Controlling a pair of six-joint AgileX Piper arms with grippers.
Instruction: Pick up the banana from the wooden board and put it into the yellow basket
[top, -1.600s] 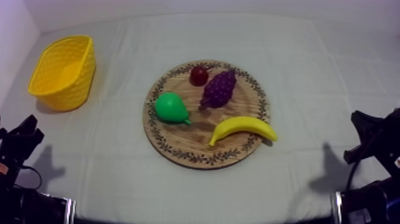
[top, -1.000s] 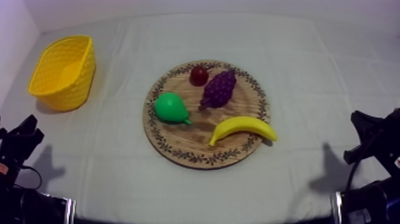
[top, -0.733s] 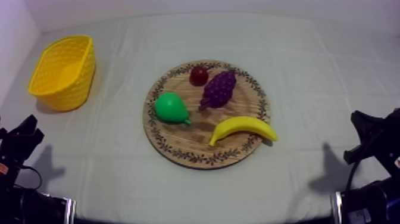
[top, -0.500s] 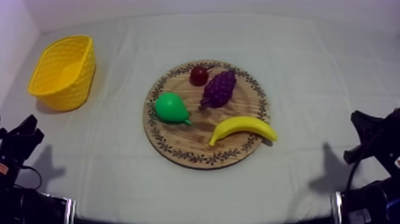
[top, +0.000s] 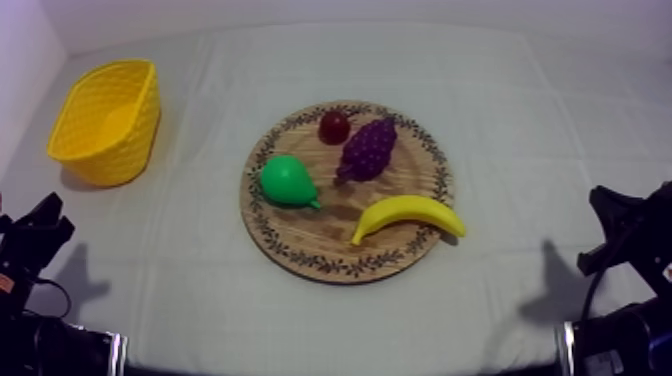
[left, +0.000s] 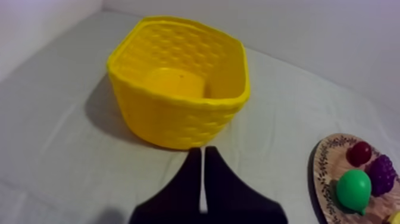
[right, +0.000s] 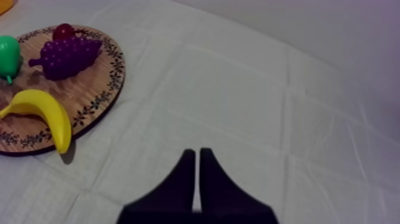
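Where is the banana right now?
In the top view the banana lies on the wooden board, at its near right edge, in front of the grapes and to the right of the pear.

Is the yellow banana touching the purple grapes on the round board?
Apart. The top view shows a strip of bare wooden board between the banana and the grapes; the right wrist view shows the same gap.
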